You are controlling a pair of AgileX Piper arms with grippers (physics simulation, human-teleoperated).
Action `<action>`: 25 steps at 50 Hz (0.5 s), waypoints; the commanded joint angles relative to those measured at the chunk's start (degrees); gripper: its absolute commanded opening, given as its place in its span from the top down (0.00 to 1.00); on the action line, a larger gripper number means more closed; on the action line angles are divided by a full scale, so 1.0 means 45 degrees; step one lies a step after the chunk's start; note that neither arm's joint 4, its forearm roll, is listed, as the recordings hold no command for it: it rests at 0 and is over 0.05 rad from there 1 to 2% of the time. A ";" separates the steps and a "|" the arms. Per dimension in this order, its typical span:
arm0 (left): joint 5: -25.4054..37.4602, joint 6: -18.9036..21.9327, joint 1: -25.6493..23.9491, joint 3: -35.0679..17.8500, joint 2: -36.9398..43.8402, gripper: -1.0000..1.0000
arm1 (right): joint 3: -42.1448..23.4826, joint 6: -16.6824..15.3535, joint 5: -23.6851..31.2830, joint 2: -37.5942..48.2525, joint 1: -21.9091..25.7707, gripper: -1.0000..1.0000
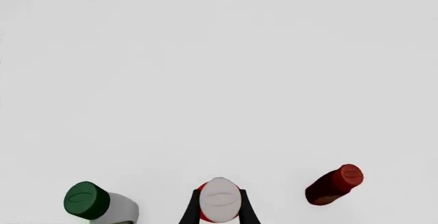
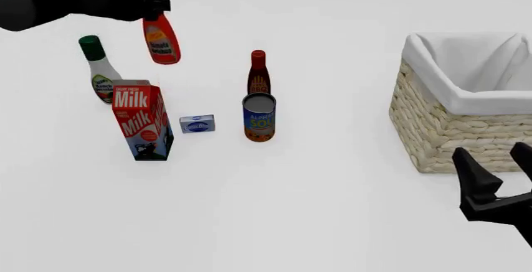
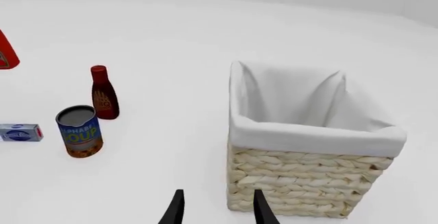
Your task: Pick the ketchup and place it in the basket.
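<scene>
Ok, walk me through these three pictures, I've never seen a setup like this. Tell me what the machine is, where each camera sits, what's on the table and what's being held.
These are simulator renders of two robot arms at a white table. The wide picture comes from a fixed camera behind the arms. The other two come from cameras mounted just behind each gripper.

The left gripper holds the ketchup by its cap, lifted off the table. Its own camera looks straight down on that pale cap between the dark fingers.

The right gripper is open and holds nothing; it sits near the basket, which its camera shows up close.

Standing on the table are a milk carton, a white bottle with a green cap, a slim dark-red bottle, a soup can and a small blue-and-white box.
</scene>
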 commanded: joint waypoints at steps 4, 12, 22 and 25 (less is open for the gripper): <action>0.0706 -0.0096 -0.0561 0.0825 -0.2224 1.00 | -0.0108 -0.0655 0.1170 -0.1587 -0.0069 0.00; 0.1292 -0.0328 -0.0936 0.1251 -0.3419 1.00 | -0.1014 -0.1000 0.2413 -0.2627 0.0362 0.00; 0.1899 -0.0461 -0.1508 0.1991 -0.4911 1.00 | -0.2090 -0.1472 0.3254 -0.2929 0.1091 0.00; 0.1962 -0.0569 -0.1718 0.2459 -0.5402 1.00 | -0.2425 -0.1508 0.3504 -0.2992 0.1472 0.00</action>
